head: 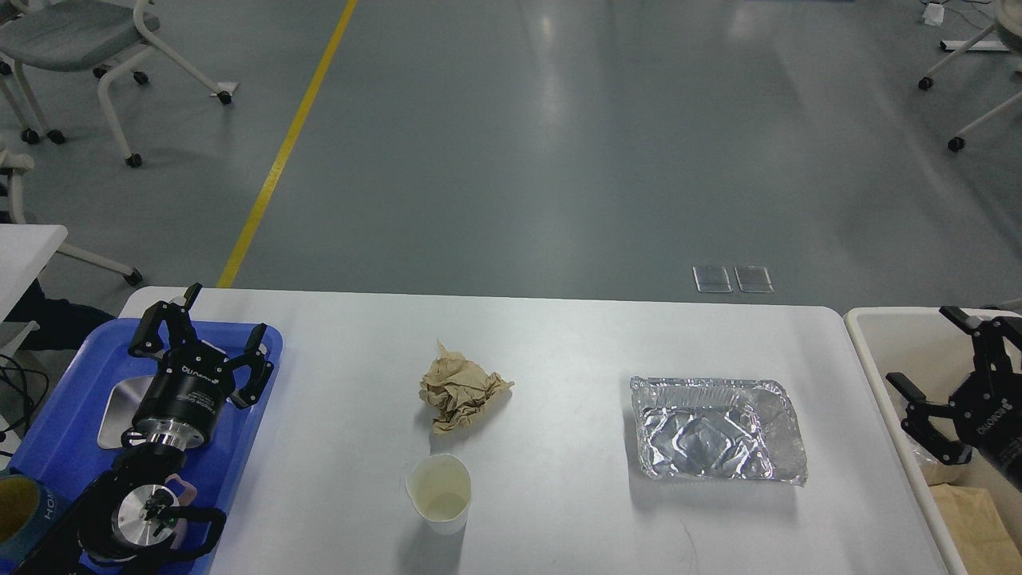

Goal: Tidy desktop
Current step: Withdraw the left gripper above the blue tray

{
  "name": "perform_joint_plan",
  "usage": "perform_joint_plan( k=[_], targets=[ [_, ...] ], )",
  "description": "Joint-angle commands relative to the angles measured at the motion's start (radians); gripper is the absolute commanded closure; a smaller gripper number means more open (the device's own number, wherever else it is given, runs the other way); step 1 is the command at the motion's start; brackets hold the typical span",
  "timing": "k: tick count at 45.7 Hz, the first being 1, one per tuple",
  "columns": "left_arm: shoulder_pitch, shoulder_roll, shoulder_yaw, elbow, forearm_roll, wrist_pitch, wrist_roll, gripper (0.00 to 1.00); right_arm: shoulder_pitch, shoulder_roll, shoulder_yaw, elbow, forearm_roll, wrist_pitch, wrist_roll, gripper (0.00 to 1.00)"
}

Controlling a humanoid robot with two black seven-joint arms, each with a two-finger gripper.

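- The desktop [559, 343] is a white tabletop with rounded far corners; it fills the lower half of the head view and runs out of view at the near edge.
- A crumpled brown paper wad [461, 391] lies left of the tabletop's middle, closer to the far edge than the cup.
- A white paper cup [438, 492] stands upright just nearer than the wad, toward the near edge, its mouth open and nothing visible inside.
- An empty foil tray [715, 430], creased and shiny, rests toward the tabletop's right edge, well apart from the wad and the cup.
- A blue plastic tray [72, 447] sits at the tabletop's left edge, with a flat silver piece lying in it.
- The left gripper [201, 339] hovers over the blue tray's far end, its jaws spread with nothing between them. White lettering runs round its black body, but it is too small and skewed to read with certainty.
- A cream-coloured bin [878, 375] stands just beside the tabletop's right edge, with brown paper inside at its near end.
- The right gripper [934, 383] hangs over the bin, jaws spread and empty. Its body carries white lettering that looks like "ROBOTIQ".
- A mug at the lower left corner of the view shows the letters "HOM" on its blue side.
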Motion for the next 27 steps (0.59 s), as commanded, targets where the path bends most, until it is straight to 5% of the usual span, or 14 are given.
perform_joint_plan(
  k=[1, 15, 22, 27],
  targets=[
    [-0.002, -0.003, 0.003, 0.014, -0.024, -0.005, 0.003, 0.04, -0.008, -0.123, -0.01, 0.003, -0.22, 0.015, 0.002, 0.0],
    [-0.005, -0.04, 0.009, 0.015, -0.021, 0.026, -0.009, 0.04, -0.011, -0.405, -0.034, 0.025, -0.378, 0.095, 0.009, 0.0],
    [-0.004, -0.08, 0.011, 0.015, -0.018, 0.129, 0.002, 0.04, -0.011, -0.571, -0.034, 0.028, -0.399, 0.146, 0.017, 0.0],
    [0.001, -0.086, 0.038, 0.014, -0.018, 0.137, 0.002, 0.04, -0.01, -0.619, -0.033, 0.035, -0.435, 0.152, 0.058, 0.0]
  ],
)
